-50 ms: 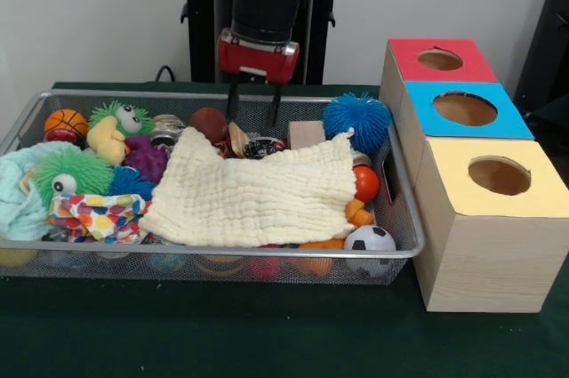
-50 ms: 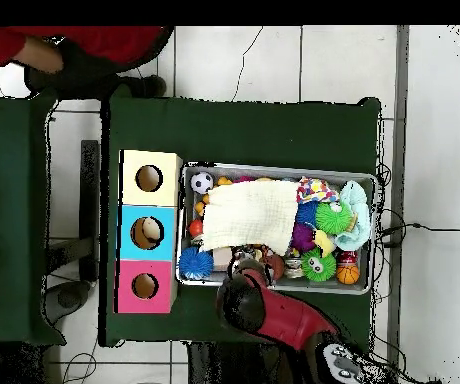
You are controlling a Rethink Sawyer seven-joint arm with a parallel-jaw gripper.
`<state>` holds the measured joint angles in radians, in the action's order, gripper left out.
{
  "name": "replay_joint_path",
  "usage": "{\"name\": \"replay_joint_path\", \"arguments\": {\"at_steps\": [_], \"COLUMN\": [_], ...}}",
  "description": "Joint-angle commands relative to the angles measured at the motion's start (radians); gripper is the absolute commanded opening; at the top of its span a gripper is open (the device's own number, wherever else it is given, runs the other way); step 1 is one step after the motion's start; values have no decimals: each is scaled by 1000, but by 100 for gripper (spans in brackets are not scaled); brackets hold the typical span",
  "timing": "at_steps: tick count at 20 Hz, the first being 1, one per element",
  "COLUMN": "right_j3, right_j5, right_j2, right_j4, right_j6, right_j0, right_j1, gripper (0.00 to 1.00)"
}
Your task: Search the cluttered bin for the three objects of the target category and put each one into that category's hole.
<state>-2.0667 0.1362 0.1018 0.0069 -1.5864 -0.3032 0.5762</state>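
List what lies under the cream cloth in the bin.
Poking out from under the cream cloth: an orange toy at its right edge and a polka-dot fabric at its left. Whatever lies beneath its middle is covered.

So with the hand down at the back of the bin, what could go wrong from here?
The open black two-fingered hand hangs over tightly packed small items by the brown ball, so it may pinch two things at once. The cream waffle-weave cloth covers the middle of the wire mesh bin, likely hiding targets. The cloth could also snag and drag out with a lift.
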Motion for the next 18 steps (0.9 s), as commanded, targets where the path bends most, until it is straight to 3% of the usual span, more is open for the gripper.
{"name": "replay_joint_path", "arguments": {"at_steps": [1, 13, 17, 18], "right_j3": [152, 221, 208, 189], "right_j5": [87, 209, 248, 236], "right_j2": [-93, -140, -162, -165], "right_j4": [46, 24, 27, 32], "right_j6": [-223, -244, -268, -269], "right_j0": [-60, -125, -139, -134], "right_j1": [-175, -369, -368, -340], "gripper": [100, 100, 100, 100]}}
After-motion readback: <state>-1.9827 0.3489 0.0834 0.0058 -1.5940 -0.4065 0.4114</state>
